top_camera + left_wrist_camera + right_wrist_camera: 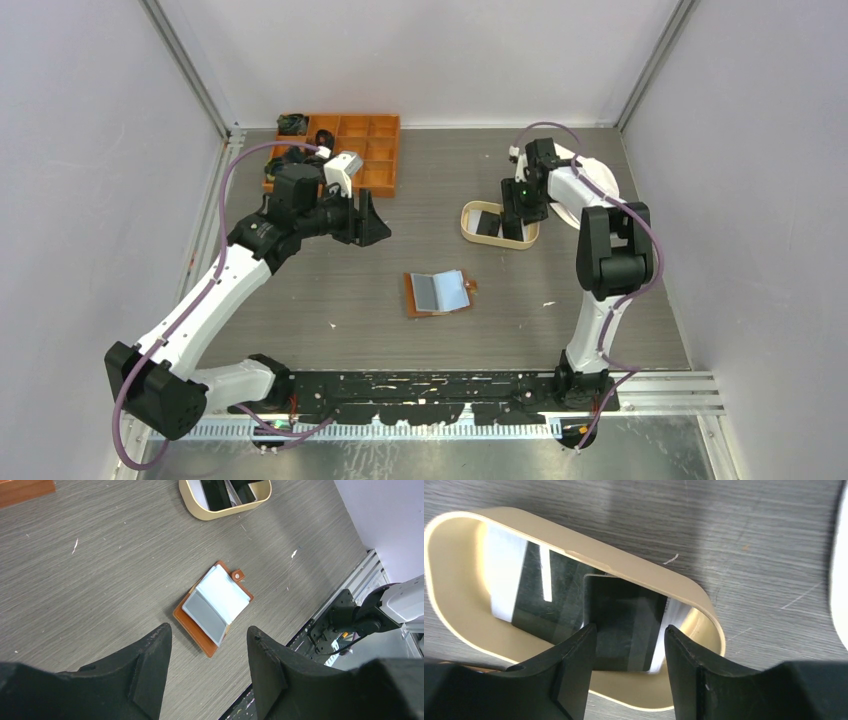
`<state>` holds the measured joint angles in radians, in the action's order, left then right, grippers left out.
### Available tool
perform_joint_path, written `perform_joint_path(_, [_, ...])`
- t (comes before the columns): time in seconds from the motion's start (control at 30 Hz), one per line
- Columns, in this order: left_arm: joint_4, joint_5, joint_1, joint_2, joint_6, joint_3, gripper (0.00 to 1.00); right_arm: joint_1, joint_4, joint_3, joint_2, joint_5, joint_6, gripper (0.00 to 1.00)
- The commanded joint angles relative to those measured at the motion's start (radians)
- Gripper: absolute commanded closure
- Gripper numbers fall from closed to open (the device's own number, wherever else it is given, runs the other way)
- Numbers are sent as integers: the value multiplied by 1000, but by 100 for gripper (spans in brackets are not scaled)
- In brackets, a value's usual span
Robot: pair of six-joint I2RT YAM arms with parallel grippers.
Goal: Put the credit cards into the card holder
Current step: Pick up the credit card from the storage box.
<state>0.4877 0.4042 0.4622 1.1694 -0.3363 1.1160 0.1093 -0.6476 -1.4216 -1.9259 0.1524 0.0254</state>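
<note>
The brown card holder point(412, 300) lies open at the table's middle with its grey-blue and white sleeves spread out. In the left wrist view the holder point(192, 623) shows its grey sleeve point(205, 616) and its white sleeve point(222, 594). Black cards point(621, 625) lie in the oval tan tray point(468, 228), point(634, 572). My right gripper point(512, 222), point(629, 640) is open, just above the tray over a black card. My left gripper point(372, 222), point(209, 640) is open and empty, above the table left of the tray.
An orange compartment box point(365, 150) stands at the back left, behind my left arm. Grey walls close the table on three sides. A black rail point(440, 385) runs along the near edge.
</note>
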Motion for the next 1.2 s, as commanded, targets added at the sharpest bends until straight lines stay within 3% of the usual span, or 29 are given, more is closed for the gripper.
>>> perform_joint_path(0.0, [-25,19,-6,-13,-1,7,43,-1,-20,-39,-25,3,-3,40])
perform_joint_path(0.3, [-26,21,-6,-17,-1,7,43,9,-29,-40,-62,8,2,38])
perform_joint_path(0.47, [-28,21,-6,-18,-1,7,43,12,-21,-34,-47,34,-1,48])
perform_joint_path(0.83, [-27,19,-7,-18,1,7,43,-4,5,-21,-9,194,-72,80])
perform_joint_path(1.17, [-26,16,-8,-17,3,6,43,-58,58,-21,-83,408,-176,86])
